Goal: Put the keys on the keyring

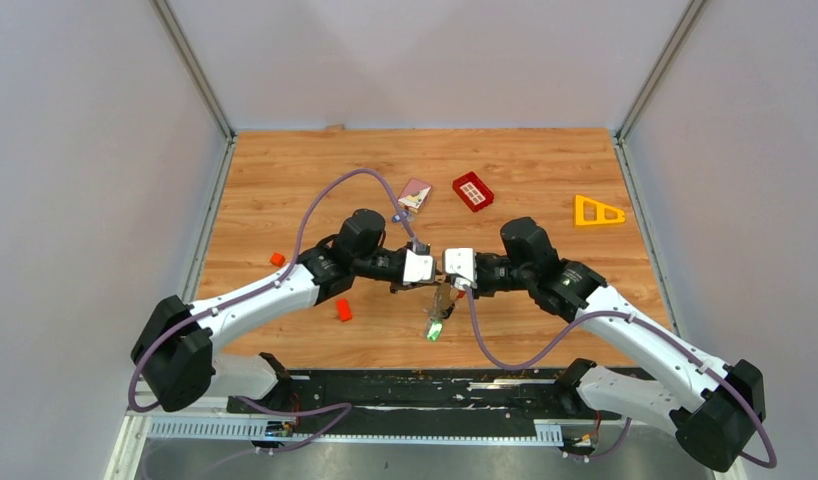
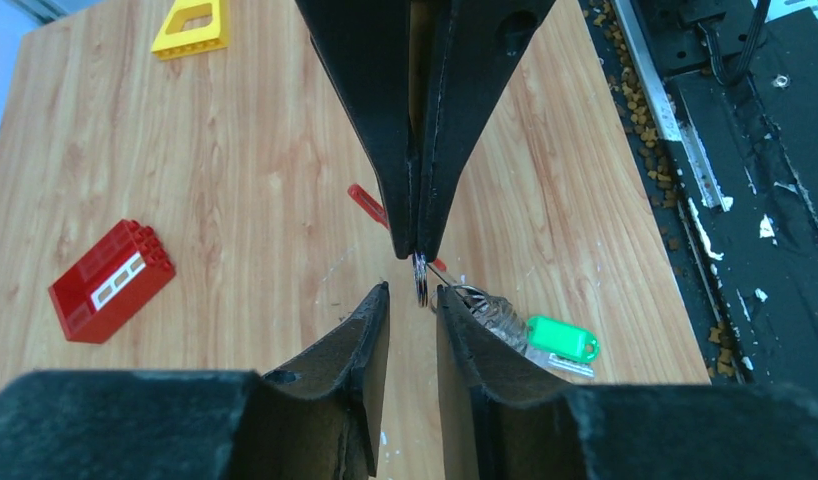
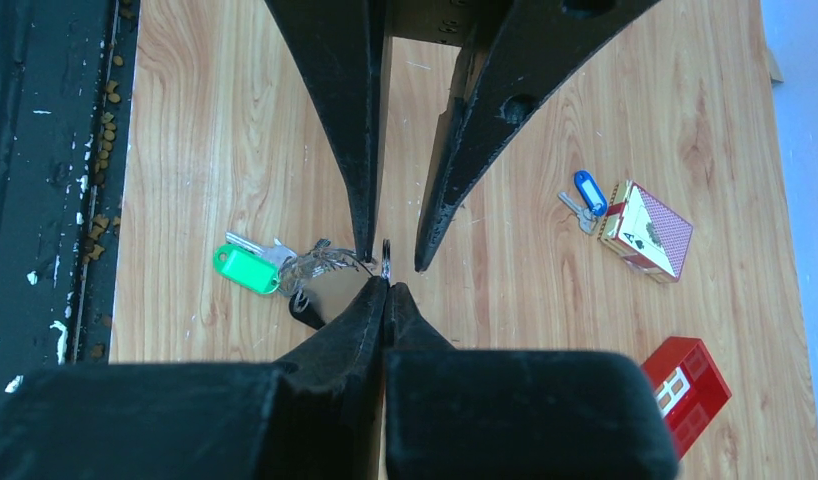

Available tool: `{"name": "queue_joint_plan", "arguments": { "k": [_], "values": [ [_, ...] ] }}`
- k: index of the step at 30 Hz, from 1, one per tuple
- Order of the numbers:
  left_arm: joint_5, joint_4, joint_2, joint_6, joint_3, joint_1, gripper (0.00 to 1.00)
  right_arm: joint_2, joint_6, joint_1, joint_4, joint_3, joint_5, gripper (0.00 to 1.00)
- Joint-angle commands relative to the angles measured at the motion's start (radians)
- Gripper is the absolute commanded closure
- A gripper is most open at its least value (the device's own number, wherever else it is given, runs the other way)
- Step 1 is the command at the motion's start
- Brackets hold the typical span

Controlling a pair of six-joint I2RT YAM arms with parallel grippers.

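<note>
My right gripper (image 3: 387, 287) is shut on the small metal keyring (image 3: 386, 250), held edge-on above the table. My left gripper (image 2: 413, 293) is open, one fingertip on each side of the ring (image 2: 421, 279) and not touching it. The two grippers meet tip to tip at mid-table (image 1: 440, 275). The dark fob (image 3: 305, 306) and a tangle of wire loops lie on the table below the ring. The green-headed key (image 3: 245, 269) lies by that tangle and also shows in the top view (image 1: 435, 330). The blue-headed key (image 3: 585, 194) lies apart by a card box. No black key shows.
A playing-card box (image 3: 647, 231) lies behind the grippers. A red gridded tray (image 1: 472, 190) and a yellow triangle piece (image 1: 597, 211) sit at the back right. Two small red blocks (image 1: 343, 310) (image 1: 277, 258) lie on the left. The black base rail (image 1: 415, 385) runs along the near edge.
</note>
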Motion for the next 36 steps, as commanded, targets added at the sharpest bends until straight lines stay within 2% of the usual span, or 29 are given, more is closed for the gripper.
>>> {"name": "queue_joint_plan", "arguments": {
  "k": [1,11,14,18,20,22,24,26,28,32,36],
  "values": [
    [0.023,0.022,0.006,-0.050,0.042,-0.005,0.71,-0.004,0.024,-0.004,0.021,0.043,0.003,1.00],
    [0.029,0.077,0.017,-0.093,0.040,-0.006,0.78,0.012,0.027,-0.004,0.021,0.043,0.008,1.00],
    [0.033,0.082,0.025,-0.101,0.041,-0.005,0.83,0.017,0.030,-0.005,0.020,0.047,0.006,1.00],
    [0.040,0.093,0.032,-0.113,0.039,-0.006,1.00,0.023,0.035,-0.005,0.021,0.049,-0.002,1.00],
    [0.046,0.110,0.029,-0.114,0.028,-0.005,1.00,0.017,0.041,-0.006,0.021,0.049,-0.006,1.00],
    [0.068,0.152,0.005,-0.114,-0.001,-0.001,1.00,0.005,0.055,-0.013,0.020,0.051,-0.017,0.91],
    [0.130,0.266,-0.027,-0.141,-0.064,0.017,1.00,-0.021,0.066,-0.040,0.026,0.044,-0.043,0.78],
    [0.188,0.446,-0.047,-0.236,-0.133,0.046,1.00,-0.055,0.080,-0.068,0.040,0.031,-0.070,0.64],
    [0.234,0.629,-0.046,-0.351,-0.188,0.079,1.00,-0.090,0.084,-0.102,0.045,0.019,-0.116,0.57],
    [0.295,0.873,-0.033,-0.469,-0.256,0.105,1.00,-0.144,0.076,-0.132,0.030,0.009,-0.204,0.59],
    [0.309,1.009,-0.005,-0.544,-0.286,0.104,1.00,-0.140,0.066,-0.132,0.008,0.008,-0.259,0.68]
  ]
}}
